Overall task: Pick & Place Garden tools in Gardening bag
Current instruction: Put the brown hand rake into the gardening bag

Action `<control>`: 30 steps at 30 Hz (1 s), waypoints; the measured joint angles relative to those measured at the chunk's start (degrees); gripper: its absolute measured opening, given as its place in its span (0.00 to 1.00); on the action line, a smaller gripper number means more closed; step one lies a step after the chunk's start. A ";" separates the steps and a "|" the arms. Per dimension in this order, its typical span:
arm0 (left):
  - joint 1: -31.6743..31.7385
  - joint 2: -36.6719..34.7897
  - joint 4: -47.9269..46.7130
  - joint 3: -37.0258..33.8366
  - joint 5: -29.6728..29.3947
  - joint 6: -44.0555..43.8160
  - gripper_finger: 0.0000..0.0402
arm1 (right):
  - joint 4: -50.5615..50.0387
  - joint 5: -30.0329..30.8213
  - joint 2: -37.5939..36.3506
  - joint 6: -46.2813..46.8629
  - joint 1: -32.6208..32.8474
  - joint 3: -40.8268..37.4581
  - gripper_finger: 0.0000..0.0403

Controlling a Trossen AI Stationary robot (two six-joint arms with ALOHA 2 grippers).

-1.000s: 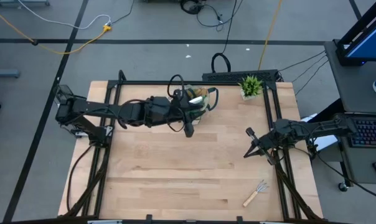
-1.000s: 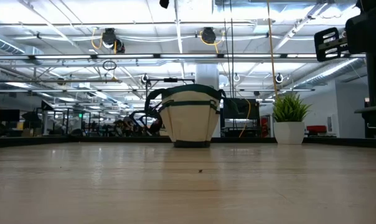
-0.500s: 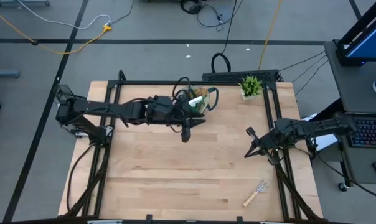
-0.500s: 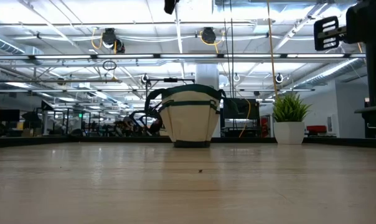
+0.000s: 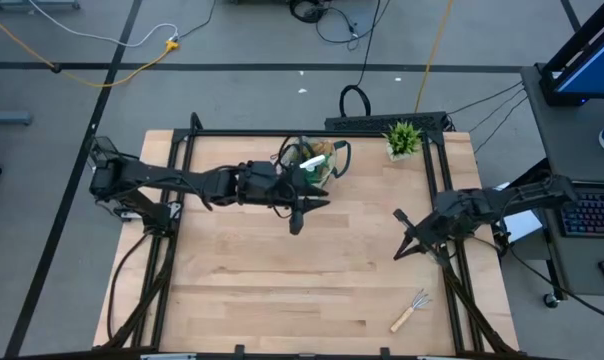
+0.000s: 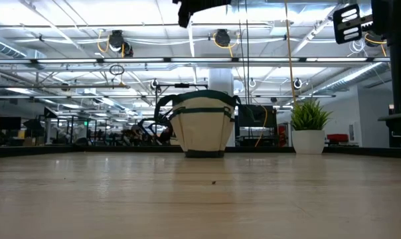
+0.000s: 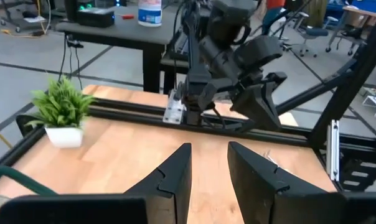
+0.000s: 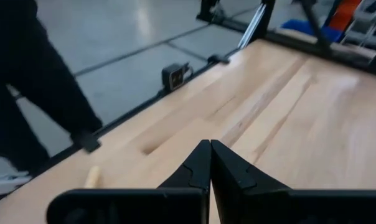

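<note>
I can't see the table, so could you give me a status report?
Left gripper empty by gardening bag. Right gripper shut, moving. Hand rake still out, unobstructed.

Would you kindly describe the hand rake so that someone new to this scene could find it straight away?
Start at the wooden table seen from above and go to its near right corner, well away from the gardening bag and potted plant along the far edge. The hand rake lies there alone on bare wood: a pale wooden handle ending in splayed metal prongs.
</note>
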 joint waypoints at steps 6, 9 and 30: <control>0.14 -0.02 5.58 -5.02 1.68 -1.25 0.27 | -9.64 0.00 2.17 -0.48 2.70 4.23 0.00; 0.47 -0.02 9.36 -7.15 4.24 -1.04 0.27 | -14.79 0.12 3.20 -0.44 5.04 6.27 0.00; 0.54 -0.02 10.06 -9.40 10.02 1.29 0.27 | -23.83 6.28 20.19 3.03 30.17 14.43 0.00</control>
